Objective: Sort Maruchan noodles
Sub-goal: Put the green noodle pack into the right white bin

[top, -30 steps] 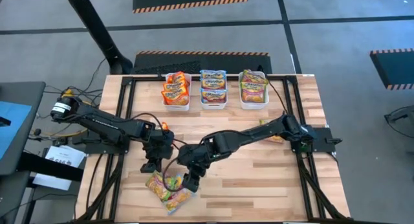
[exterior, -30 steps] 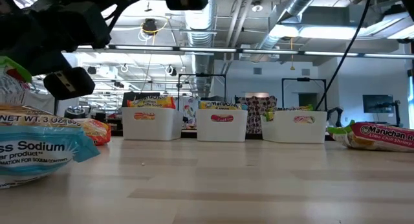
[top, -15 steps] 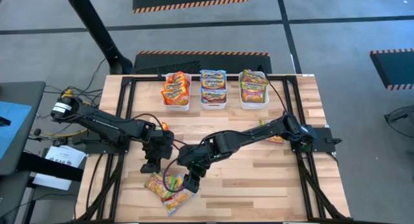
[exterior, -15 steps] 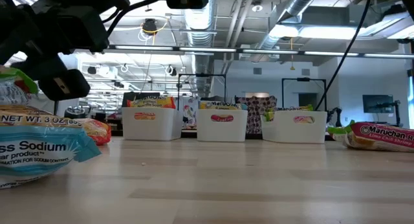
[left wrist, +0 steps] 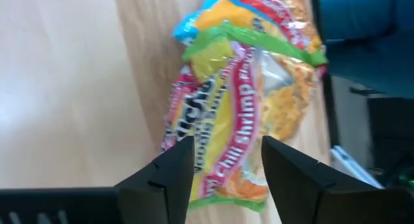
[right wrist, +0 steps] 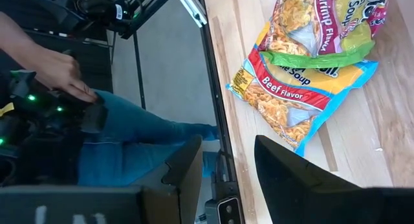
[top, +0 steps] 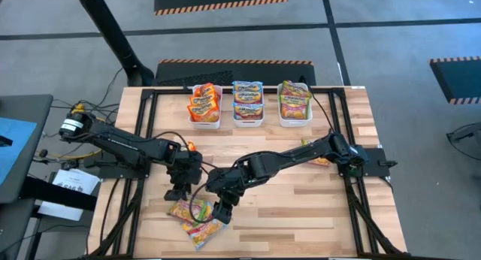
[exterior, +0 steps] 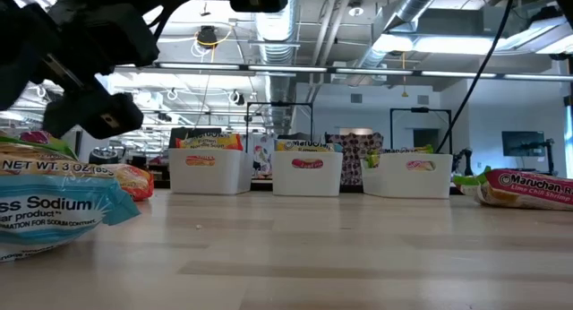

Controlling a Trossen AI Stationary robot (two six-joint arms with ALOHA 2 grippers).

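Two Maruchan noodles packets lie stacked near the table's front edge: a green-pink Lime Chili Shrimp packet (left wrist: 226, 101) rests on a blue Beef Flavor packet (right wrist: 291, 101). In the high view the pile (top: 197, 220) lies left of centre. My left gripper (left wrist: 223, 143) hovers open just above the green-pink packet and touches nothing. My right gripper (top: 220, 213) stands open beside the pile's right side, its fingers (right wrist: 187, 166) short of the packets.
Three white bins (top: 248, 104) with packets stand in a row at the far edge. Another green-pink packet (exterior: 524, 189) lies at the right under the right arm, and an orange one (exterior: 134, 180) at the left. A person's hand (right wrist: 61, 72) shows beyond the front edge.
My left gripper has opened and let go of the green-pink packet. The packet's raised end has dropped, and it now lies flat on the blue packet.
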